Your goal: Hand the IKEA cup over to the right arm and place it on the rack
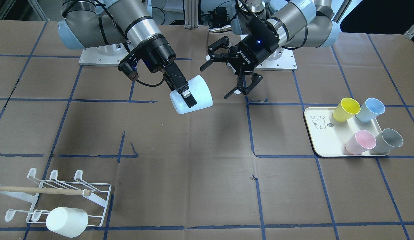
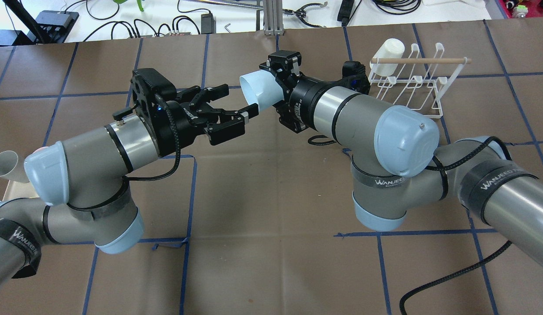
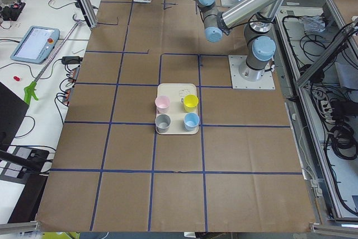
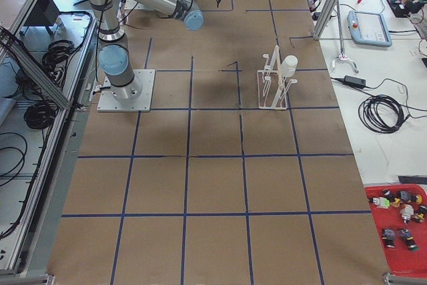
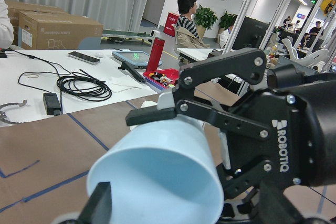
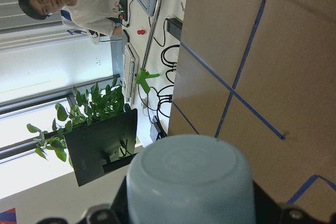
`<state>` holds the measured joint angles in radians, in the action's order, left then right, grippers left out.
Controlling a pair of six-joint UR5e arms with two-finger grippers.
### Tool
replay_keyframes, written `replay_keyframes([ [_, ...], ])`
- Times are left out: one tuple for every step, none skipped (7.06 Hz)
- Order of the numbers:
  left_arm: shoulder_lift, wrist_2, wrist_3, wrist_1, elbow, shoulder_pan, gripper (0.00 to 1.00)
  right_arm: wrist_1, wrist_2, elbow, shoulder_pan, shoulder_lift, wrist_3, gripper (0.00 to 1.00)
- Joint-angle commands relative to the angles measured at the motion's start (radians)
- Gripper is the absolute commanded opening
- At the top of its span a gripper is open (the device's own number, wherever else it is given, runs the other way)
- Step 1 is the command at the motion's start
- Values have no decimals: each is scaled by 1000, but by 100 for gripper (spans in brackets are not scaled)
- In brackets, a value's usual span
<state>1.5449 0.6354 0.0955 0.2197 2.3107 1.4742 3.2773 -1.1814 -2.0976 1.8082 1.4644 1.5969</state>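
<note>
Handover complete, as I judge it: my right gripper (image 1: 188,96) is clamped on the pale blue cup (image 1: 201,89), held in the air on its side, well away from the rack (image 1: 97,199). My left gripper (image 1: 215,81) hangs spread just beside the cup's mouth, gripping nothing. Left to do: carry the cup to the rack and hang it on a free prong near the white cup (image 1: 66,221) already there. The cup is smooth, tapered plastic. The rack is thin white wire with looped tips and a round wooden rod (image 1: 43,190).

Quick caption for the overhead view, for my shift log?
Right gripper holds the pale blue cup, open left gripper at its mouth, rack beyond with one white cup.
</note>
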Motion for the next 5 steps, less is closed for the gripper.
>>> replay_keyframes([
  [-37,-8,0,-84,-8,-116,99,31,0,75,-73,-67,-33,27],
  [-39,7,1,-161,-29,-121,99,50,-3,123,-111,-94,-116,17],
  [-32,149,1,-277,-81,-121,99,51,-4,155,-142,-114,-196,16],
  [-31,290,4,-447,-159,-104,99,51,-3,172,-186,-130,-295,16],
  [-26,388,4,-635,-227,-92,99,51,-3,189,-241,-147,-427,16],
])
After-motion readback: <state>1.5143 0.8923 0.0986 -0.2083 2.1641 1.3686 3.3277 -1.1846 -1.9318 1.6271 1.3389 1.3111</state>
